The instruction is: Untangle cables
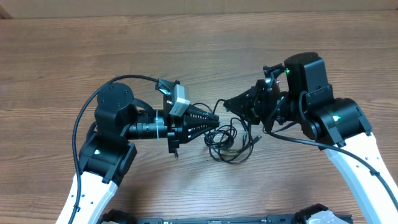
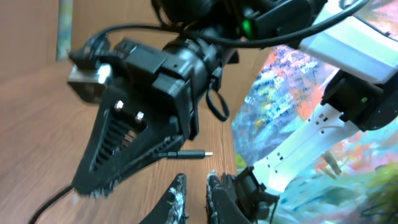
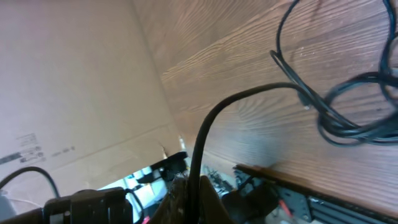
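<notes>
The cables [image 1: 227, 143] lie as a small tangle of thin black loops on the wooden table, between the two grippers. My right gripper [image 1: 229, 104] points left over the tangle's upper edge. In the right wrist view it [image 3: 194, 180] is shut on one black cable that arcs up from its fingers towards the loops [image 3: 348, 118]. My left gripper [image 1: 217, 122] points right, its tip at the tangle's left side. In the left wrist view its jaws [image 2: 196, 182] stand a narrow gap apart with bare wood between them. A silver-tipped plug [image 2: 189, 154] lies just ahead, under the right gripper's fingers [image 2: 124, 149].
The wooden table [image 1: 62, 50] stretches far to the left and back. A cardboard wall [image 3: 62, 93] stands at the table's far side. A black rail [image 1: 217, 219] runs along the front edge. Thick black arm wires [image 1: 87, 106] loop beside the left arm.
</notes>
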